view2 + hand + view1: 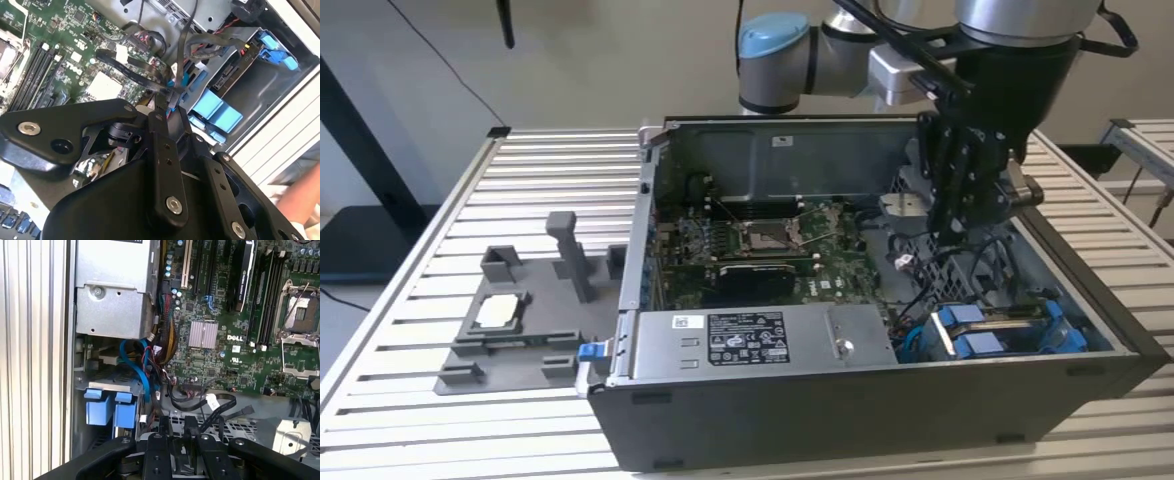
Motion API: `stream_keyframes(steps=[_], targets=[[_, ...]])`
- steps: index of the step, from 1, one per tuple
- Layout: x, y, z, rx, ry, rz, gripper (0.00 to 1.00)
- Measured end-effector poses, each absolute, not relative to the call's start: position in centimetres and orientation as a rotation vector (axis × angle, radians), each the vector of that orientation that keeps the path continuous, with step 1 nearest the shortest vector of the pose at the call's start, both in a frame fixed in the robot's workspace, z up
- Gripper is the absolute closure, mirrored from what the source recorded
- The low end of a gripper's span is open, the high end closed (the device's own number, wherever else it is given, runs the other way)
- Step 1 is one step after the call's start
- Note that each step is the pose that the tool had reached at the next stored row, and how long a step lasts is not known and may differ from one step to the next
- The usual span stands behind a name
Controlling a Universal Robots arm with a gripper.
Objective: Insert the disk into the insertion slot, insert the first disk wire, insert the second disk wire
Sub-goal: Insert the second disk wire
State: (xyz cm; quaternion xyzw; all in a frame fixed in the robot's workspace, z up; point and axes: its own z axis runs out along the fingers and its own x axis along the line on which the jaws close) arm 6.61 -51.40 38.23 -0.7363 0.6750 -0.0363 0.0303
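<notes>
First wrist view, end effector [178, 426] near cables [200, 402], grip unclear, disk [100, 410] mostly hidden

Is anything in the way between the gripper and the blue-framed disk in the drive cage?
Yes: loose black cables and a thin blue cable cross the gap between the gripper and the silver-grey disk in its blue plastic carrier, seated in the dark grey sheet-metal cage.
</notes>
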Motion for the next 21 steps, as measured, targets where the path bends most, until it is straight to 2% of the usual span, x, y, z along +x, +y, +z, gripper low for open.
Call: stream_keyframes(steps=[17, 18, 19, 21], targets=[[6.61, -51.40, 38.38, -2.274, 2.083, -0.121, 0.73], [6.61, -51.41, 38.38, -2.274, 2.083, -0.121, 0.75], [6.61, -51.42, 38.38, -2.273, 2.083, -0.121, 0.82], [6.60, -51.46, 38.38, -2.273, 2.083, -0.121, 0.82]])
